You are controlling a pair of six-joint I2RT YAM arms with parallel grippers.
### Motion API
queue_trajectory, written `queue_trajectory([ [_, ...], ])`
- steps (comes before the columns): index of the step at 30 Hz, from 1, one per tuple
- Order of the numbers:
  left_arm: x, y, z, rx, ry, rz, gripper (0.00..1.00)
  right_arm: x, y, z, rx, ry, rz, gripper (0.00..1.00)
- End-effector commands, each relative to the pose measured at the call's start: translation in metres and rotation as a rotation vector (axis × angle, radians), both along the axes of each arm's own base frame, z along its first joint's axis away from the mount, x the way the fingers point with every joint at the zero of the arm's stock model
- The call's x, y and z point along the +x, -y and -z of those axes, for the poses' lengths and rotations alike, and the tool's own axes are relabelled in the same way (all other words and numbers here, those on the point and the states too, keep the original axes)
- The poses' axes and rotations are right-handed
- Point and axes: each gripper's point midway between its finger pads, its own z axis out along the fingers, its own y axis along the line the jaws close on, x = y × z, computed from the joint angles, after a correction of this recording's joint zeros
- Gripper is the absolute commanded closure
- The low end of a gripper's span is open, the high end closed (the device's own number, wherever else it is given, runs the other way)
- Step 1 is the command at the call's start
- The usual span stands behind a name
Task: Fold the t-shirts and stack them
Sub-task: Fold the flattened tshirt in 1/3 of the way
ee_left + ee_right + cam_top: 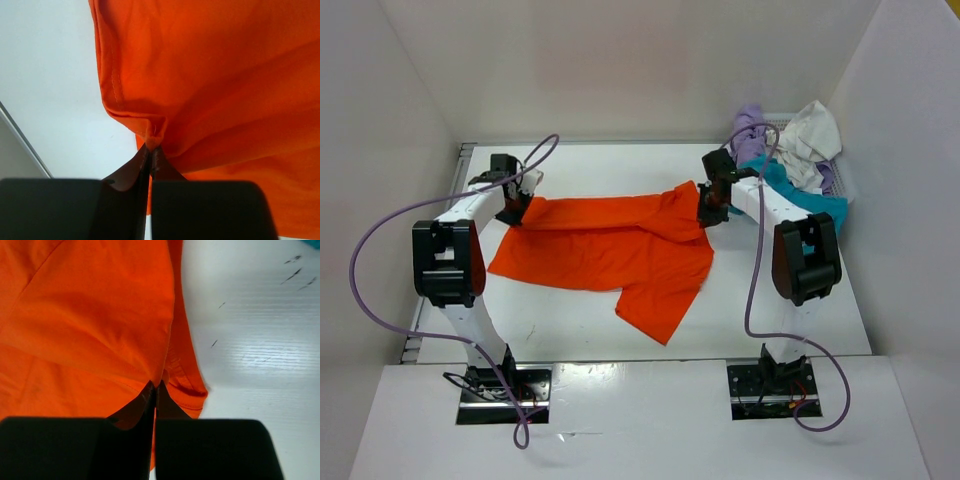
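The orange t-shirt point(610, 245) lies spread across the middle of the table, one part trailing toward the near side. My left gripper point(512, 213) is shut on its far left corner; the left wrist view shows the pinched hem point(152, 132) bunched at the left gripper point(151, 149). My right gripper point(710, 212) is shut on the shirt's far right corner, and the right wrist view shows the right gripper point(156, 385) nipping the orange cloth point(95, 325) beside a hemmed edge. A teal t-shirt point(800, 195), a lavender one point(752, 125) and an off-white one point(810, 135) are heaped at the back right.
A white mesh basket point(838, 178) holds the heap of shirts in the back right corner, right behind my right arm point(805, 250). White walls enclose the table on the left, back and right. Purple cables point(380, 250) loop from both arms.
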Motion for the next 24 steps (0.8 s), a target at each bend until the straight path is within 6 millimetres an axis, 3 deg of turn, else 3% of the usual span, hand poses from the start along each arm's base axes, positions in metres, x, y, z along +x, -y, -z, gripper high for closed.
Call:
queue_trajectory([
  [1,-0.004,-0.011,-0.018,0.031,0.037,-0.044,1.0,0.007,-0.014,-0.032,0.085,0.097,-0.015,1.0],
  [4,-0.002,-0.013,-0.019,0.041,0.046,-0.049,1.0,0.0,-0.018,-0.03,0.103,0.069,-0.028,1.0],
  [10,0.016,-0.025,-0.038,0.057,0.109,-0.087,1.0,-0.007,-0.033,-0.071,0.207,0.107,-0.061,1.0],
  [14,0.042,-0.026,-0.049,0.05,0.158,-0.083,1.0,-0.017,-0.041,-0.066,0.255,0.068,-0.082,1.0],
  [16,0.058,-0.023,-0.059,0.029,0.195,-0.068,1.0,-0.014,-0.042,-0.061,0.254,0.064,-0.081,1.0],
  [17,0.074,-0.024,-0.073,0.026,0.239,-0.076,1.0,-0.001,-0.046,-0.073,0.264,0.105,-0.086,1.0],
  [19,0.089,-0.023,-0.083,0.02,0.268,-0.071,1.0,0.016,-0.041,-0.074,0.269,0.115,-0.058,1.0],
  [20,0.097,-0.024,-0.082,0.02,0.273,-0.071,1.0,0.027,-0.044,-0.088,0.283,0.151,-0.054,1.0],
  [21,0.107,-0.024,-0.099,0.016,0.314,-0.079,1.0,0.031,-0.043,-0.096,0.299,0.166,-0.054,1.0],
  [24,0.118,-0.025,-0.108,0.017,0.348,-0.079,1.0,0.037,-0.04,-0.105,0.308,0.186,-0.04,1.0],
])
